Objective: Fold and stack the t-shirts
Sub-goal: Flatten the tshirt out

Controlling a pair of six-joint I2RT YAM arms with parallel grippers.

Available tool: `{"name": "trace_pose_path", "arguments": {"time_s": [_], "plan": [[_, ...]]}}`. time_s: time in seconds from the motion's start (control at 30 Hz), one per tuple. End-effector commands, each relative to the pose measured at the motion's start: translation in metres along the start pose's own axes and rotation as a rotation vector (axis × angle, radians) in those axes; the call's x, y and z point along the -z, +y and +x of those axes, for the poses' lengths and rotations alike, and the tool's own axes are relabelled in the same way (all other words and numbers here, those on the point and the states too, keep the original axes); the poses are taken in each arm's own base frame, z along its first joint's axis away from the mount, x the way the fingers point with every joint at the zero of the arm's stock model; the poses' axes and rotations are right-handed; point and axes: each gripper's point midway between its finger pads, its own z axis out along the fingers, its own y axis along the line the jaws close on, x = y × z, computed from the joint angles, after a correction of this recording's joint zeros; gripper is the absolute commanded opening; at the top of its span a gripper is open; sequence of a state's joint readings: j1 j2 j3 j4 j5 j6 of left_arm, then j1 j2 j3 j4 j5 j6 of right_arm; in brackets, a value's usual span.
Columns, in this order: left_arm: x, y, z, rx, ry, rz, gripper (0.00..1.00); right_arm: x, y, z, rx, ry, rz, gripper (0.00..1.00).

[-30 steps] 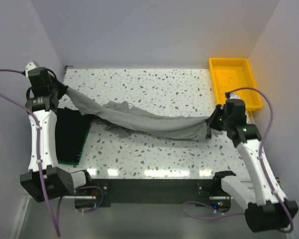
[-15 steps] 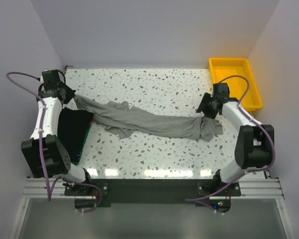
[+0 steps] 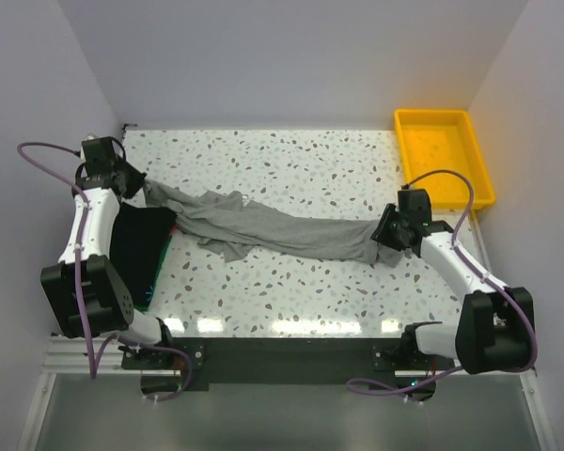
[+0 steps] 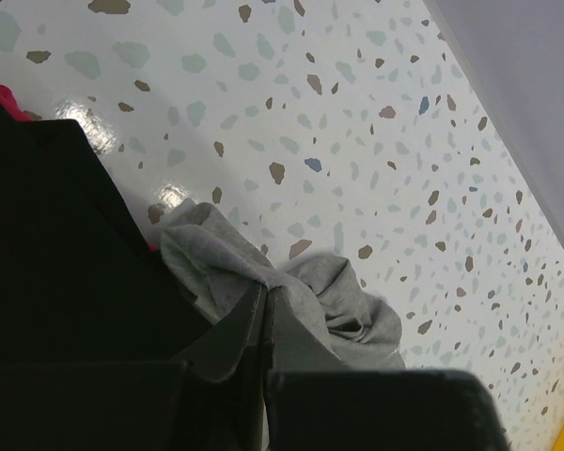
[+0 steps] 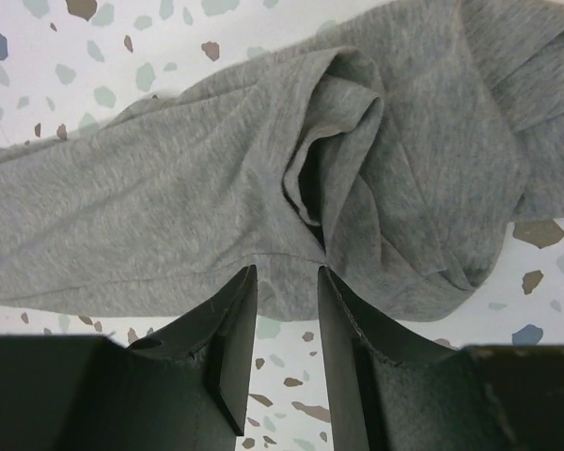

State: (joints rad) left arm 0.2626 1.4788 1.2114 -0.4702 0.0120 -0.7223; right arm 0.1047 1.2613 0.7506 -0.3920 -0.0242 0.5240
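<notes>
From above, the grey t-shirt (image 3: 273, 227) lies as a long rumpled band across the middle of the speckled table (image 3: 291, 164), from the left edge towards the right edge. The left gripper (image 3: 141, 185) meets its left end and the right gripper (image 3: 383, 237) sits at its bunched right end. A folded black t-shirt (image 3: 133, 246) rests at the left edge on a green one (image 3: 160, 271), of which only a thin border shows. A yellow tray (image 3: 401, 150) stands in the far right corner. The left wrist view gives what the overhead one cannot: that gripper (image 4: 263, 324) has its fingers (image 4: 227, 343) pressed together on a pinch of grey t-shirt (image 4: 334, 301), with the black t-shirt (image 4: 66, 244) just beside it. The right wrist view shows the other gripper (image 5: 285, 277) with its fingers (image 5: 230, 324) apart (a narrow gap, nothing between them), the tips at the hem of the grey t-shirt (image 5: 376, 160).
</notes>
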Motion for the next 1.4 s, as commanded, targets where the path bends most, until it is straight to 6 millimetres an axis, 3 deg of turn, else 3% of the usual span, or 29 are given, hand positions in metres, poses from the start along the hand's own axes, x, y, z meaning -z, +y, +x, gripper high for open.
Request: {"name": "trace_pose_path", "arguments": {"time_s": [0.0, 0.13, 0.5, 1.0, 1.2, 1.37], "plan": [[0.008, -0.011, -0.014, 0.012, -0.053, 0.061, 0.0, -0.007, 0.012, -0.002, 0.019, -0.035, 0.003, 0.36], [0.007, -0.011, -0.012, 0.007, -0.046, 0.064, 0.0, -0.018, 0.008, 0.008, 0.031, -0.018, 0.046, 0.35], [0.005, -0.01, -0.007, 0.004, -0.033, 0.069, 0.0, -0.024, -0.015, 0.004, 0.063, -0.037, 0.163, 0.37], [0.002, -0.009, -0.002, 0.005, -0.018, 0.073, 0.0, -0.03, -0.007, 0.018, 0.052, -0.005, 0.096, 0.36], [0.002, -0.009, -0.001, 0.004, -0.016, 0.073, 0.0, -0.026, -0.005, 0.018, 0.052, 0.005, 0.086, 0.2], [0.001, -0.008, -0.001, 0.007, -0.014, 0.072, 0.0, -0.011, -0.001, 0.011, 0.063, -0.009, 0.081, 0.07]]}}
